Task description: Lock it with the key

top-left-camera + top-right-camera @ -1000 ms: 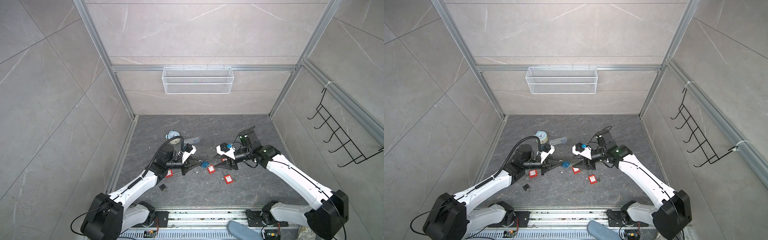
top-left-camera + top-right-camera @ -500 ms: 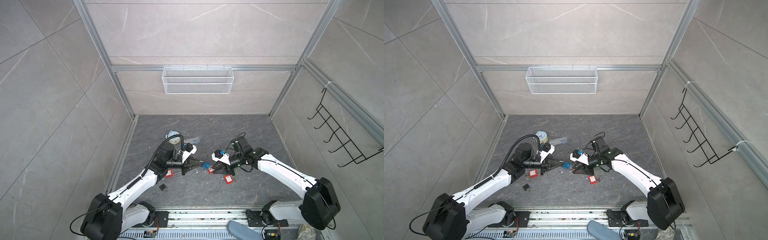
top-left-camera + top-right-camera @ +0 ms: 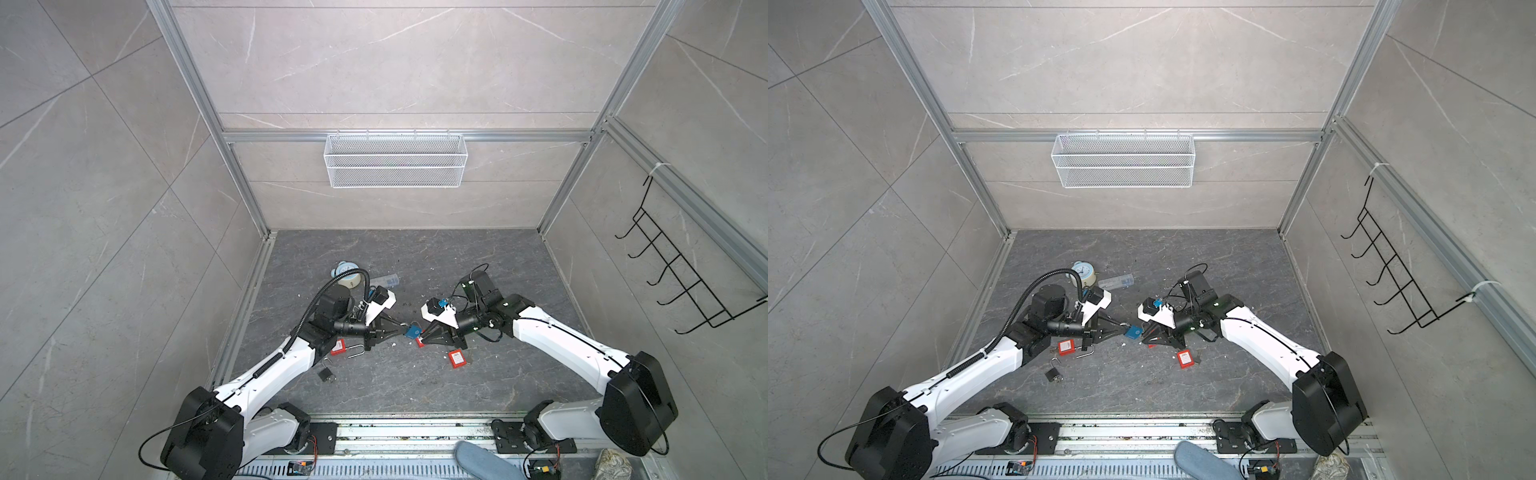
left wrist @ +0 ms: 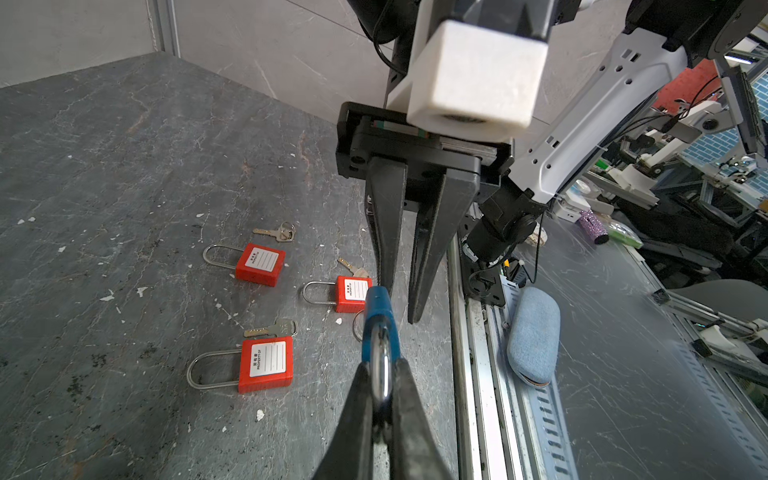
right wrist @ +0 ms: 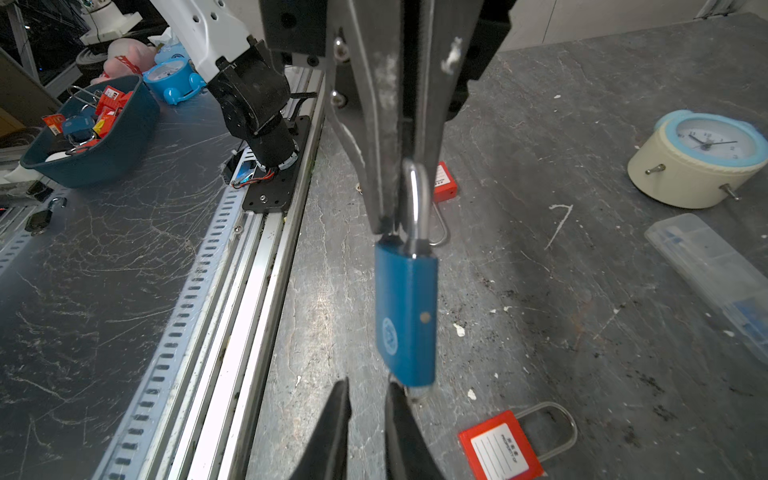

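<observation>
At the bottom centre of the left wrist view, the left gripper (image 4: 381, 370) is pinched tight on the steel shackle (image 4: 380, 380) of the blue padlock (image 4: 377, 320), which it holds above the grey tabletop (image 4: 124, 166). The padlock's long axis runs up the frame, away from the camera. Its shackle end is nearest and its base points at the right gripper (image 4: 401, 301) just beyond.

That gripper's jaws stand a narrow slit apart with nothing visible between them. One fingertip (image 4: 386, 278) seems to touch the padlock's base.

In both top views the padlock lies left to right at the centre, between the two grippers.

Three red padlocks lie flat on the tabletop. White labels reading "PROPERTY OF" show on the nearest (image 4: 266, 363) and the middle one (image 4: 353, 293). The label on the farthest (image 4: 261, 264) is too small to read.
</observation>
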Robot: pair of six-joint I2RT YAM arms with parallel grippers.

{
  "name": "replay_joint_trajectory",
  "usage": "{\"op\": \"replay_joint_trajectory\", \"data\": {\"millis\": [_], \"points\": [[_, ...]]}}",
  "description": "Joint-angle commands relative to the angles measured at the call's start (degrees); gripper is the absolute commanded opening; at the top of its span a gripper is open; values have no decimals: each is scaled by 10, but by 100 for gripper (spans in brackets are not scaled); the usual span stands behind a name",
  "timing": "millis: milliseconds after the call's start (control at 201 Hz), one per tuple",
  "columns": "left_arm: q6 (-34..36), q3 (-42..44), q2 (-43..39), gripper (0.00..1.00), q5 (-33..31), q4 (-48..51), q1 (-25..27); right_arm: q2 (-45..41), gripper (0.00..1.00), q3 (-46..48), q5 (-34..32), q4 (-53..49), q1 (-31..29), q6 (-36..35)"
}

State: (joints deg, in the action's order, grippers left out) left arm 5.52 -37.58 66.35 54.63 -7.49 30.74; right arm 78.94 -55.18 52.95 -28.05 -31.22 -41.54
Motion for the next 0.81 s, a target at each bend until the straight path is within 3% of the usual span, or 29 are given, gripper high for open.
{"op": "replay_joint_trajectory", "data": {"millis": [0, 393, 667, 802], "points": [[13, -29, -8, 0, 32, -10, 6, 8, 22, -10, -9, 19, -2, 10], [53, -46, -21, 0, 34, 49, 6, -19, 31, -20, -36, -74, 19, -45], [64, -56, -4, 0, 41, 55, 15, 4, 32, -40, 11, -68, 13, -49], [68, -66, 5, 0, 41, 55, 16, 20, 27, -54, 22, -96, 12, -64]]}}
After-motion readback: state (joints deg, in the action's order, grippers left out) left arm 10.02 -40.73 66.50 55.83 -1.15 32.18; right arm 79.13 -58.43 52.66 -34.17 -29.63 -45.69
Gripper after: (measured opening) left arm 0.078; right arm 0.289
